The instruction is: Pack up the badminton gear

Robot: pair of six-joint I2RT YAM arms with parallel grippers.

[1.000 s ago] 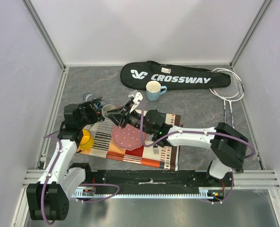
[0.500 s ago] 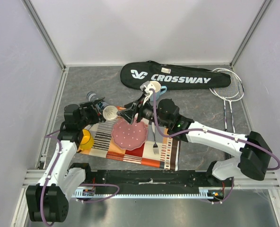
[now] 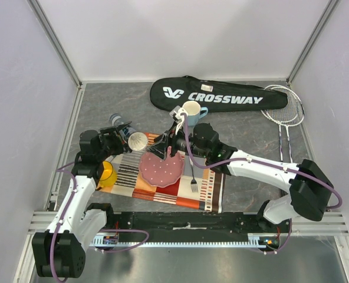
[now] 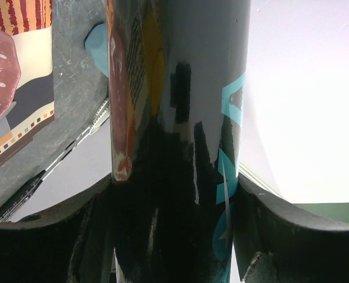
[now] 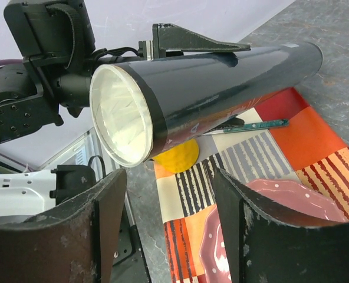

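1. The tube (image 5: pixel 221 88) is held up at the left of the table, above the far-left corner of the striped cloth (image 3: pixel 127 171). It is tilted, with its open mouth turned toward the right arm, and is pinched across its body by the left gripper (image 4: pixel 174 183).
2. The right gripper (image 5: pixel 168 177) is spread and empty. It is poised just short of the mouth, above the pink plate (image 3: pixel 161 168).
3. The step in hand is judged to be the filling of the tube. No loose shuttlecock can be found in any view, and whether any lie inside cannot be told from the pale mouth.
4. For a clean job, the tube should be held steady with its mouth lined up on the right gripper's approach. Anything fed in is best sent cork-first along the axis, so that no feathers are crushed on the rim. The left grip should be firm and no more, since a thin wall is likely to dent.
5. The tube is seen to be long, dark and glossy, with teal print and a cream, faintly ribbed lining at the mouth.
6. Farther out, the bag (image 3: pixel 219 94) lies flat at the back, with the rackets (image 3: pixel 283 109) at its right end, neither yet packed. A blue cup (image 3: pixel 192 112) stands just in front of the bag, and a yellow mug (image 3: pixel 106 174) sits beside the left arm.
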